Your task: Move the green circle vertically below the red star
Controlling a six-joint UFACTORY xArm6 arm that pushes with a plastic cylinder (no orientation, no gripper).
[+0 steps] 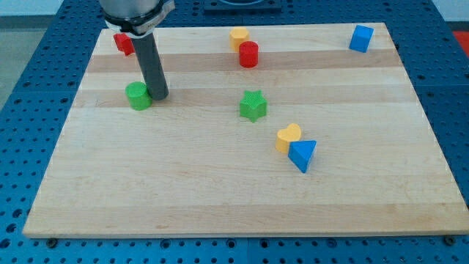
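Nearly done: green circle (137, 96) sits under the red star (123, 42).
My tip (159, 96), a jawless end effector, touches the circle's right side; perhaps a leftward nudge remains.

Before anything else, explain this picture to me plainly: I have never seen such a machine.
This is a single camera view looking down at a wooden board on a blue perforated table. I am a robot arm that ends in a dark rod, not a hand, so I hold nothing; I only push. My tip rests against the view's right side of the green circle. The red star sits partly hidden behind the rod, near the view's top left. Also on the board: a yellow block touching a red cylinder, a green star, a yellow heart touching a blue triangle, and a blue cube.
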